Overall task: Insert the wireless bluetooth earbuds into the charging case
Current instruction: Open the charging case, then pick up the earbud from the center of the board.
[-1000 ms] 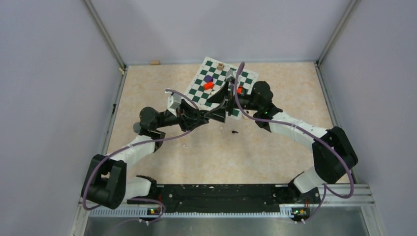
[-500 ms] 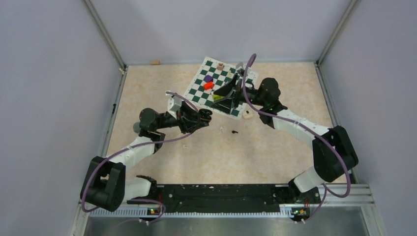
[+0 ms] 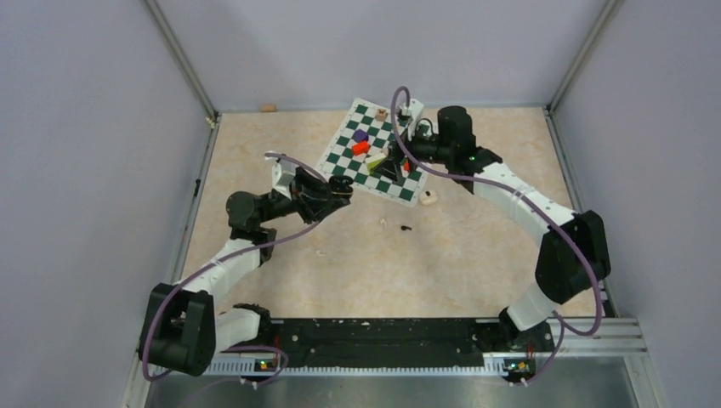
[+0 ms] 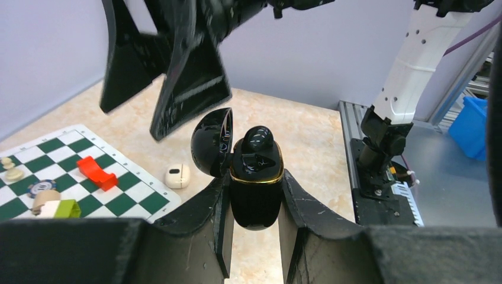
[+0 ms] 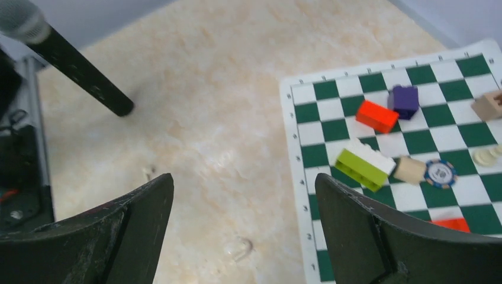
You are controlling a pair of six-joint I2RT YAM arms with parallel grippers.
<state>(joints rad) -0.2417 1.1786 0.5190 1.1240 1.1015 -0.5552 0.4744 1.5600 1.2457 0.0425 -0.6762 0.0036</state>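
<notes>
Left wrist view: the left tool (image 4: pixel 253 177) clamps the charging case (image 4: pixel 256 198) upright and open, likely for loading; one earbud (image 4: pixel 258 139) sits in it. Right tool (image 5: pixel 245 231) gapes wide, empty.

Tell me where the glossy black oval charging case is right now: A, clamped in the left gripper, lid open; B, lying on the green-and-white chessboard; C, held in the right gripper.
A: the left wrist view shows the glossy black charging case clamped in the left gripper, lid swung open; the right gripper is open and empty.
</notes>
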